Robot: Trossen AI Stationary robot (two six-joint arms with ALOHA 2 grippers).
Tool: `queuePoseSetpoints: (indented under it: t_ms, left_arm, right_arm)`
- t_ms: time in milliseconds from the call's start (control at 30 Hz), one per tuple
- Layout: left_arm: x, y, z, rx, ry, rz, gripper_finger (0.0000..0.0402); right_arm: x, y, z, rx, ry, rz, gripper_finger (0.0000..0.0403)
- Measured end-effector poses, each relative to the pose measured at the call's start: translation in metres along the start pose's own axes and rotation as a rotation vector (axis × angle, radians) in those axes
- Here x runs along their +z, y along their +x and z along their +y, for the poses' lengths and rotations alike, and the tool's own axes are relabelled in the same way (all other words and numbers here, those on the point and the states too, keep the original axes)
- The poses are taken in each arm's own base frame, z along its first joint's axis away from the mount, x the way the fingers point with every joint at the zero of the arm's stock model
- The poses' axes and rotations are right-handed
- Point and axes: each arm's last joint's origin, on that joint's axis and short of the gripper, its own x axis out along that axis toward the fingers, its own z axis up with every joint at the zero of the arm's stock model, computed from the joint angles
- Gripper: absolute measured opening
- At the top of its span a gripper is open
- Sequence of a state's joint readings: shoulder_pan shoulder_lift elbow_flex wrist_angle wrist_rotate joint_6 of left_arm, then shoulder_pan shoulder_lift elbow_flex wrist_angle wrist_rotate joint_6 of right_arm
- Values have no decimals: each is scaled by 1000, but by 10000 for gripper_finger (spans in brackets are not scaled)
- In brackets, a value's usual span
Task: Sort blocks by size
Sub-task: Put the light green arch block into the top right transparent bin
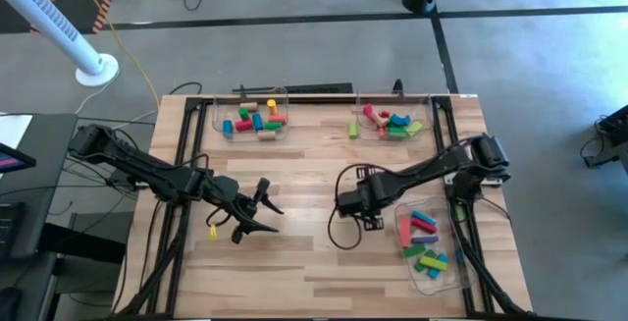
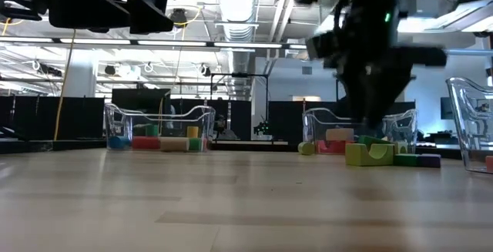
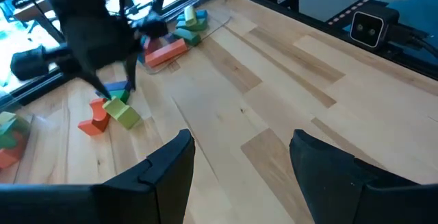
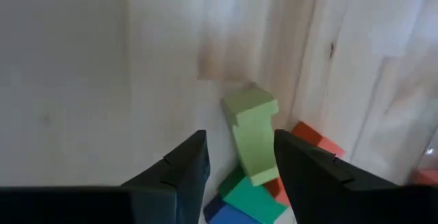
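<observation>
Between the spread fingers of the right gripper (image 4: 236, 162), in its wrist view: one light green block (image 4: 251, 138), lying on the table beside a few other blocks, namely a darker green piece (image 4: 250, 198), a blue piece (image 4: 222, 214) and a red piece (image 4: 313, 137). Fingers apart, clasping nothing; whether they touch the light green block cannot be told.

Position of that gripper (image 1: 355, 203), high view: mid-table, just beside the near-right clear tray (image 1: 404, 245), which holds pink, blue, red and green bars.

Beyond the gripper, at the far edge: a second tray (image 1: 429, 117) with red, green and blue blocks, one green block (image 1: 353, 129) lying outside it on the table (image 1: 304, 252).

Left gripper (image 1: 257, 208): well apart from the right one, over bare wood, fingers open and empty. One yellow tag hangs from its cable. Beyond it at the far edge: a third tray (image 1: 221, 115) of short cylinders and blocks in red, green, blue, yellow and tan.

Writing, brands, labels: none legible on any item.
</observation>
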State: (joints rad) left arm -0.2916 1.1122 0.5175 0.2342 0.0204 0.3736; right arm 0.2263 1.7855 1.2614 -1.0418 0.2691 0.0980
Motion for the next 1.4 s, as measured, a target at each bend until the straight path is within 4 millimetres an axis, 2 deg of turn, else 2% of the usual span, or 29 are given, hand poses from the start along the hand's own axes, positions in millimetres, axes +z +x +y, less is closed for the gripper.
queuePoseSetpoints:
  t_ms: [167,300,600,867,1133,1400]
  left_arm:
    - [0,0,0,0,0,0,229]
    - [0,0,0,1,0,-2,229]
    - [0,0,0,1,-1,-3,229]
    - [0,0,0,-2,-5,3,229]
    - [0,0,0,1,-1,-4,229]
    - [1,0,0,2,-4,-6,229]
  right_arm:
    - [-5,23,-9,55,39,9,194]
    - [-5,32,-11,63,41,-27,201]
    - [-2,33,-11,64,33,-68,247]
    - [-5,34,-12,63,62,-30,250]
    - [-6,31,-2,59,53,-33,250]
    - [3,33,-14,38,62,-113,250]
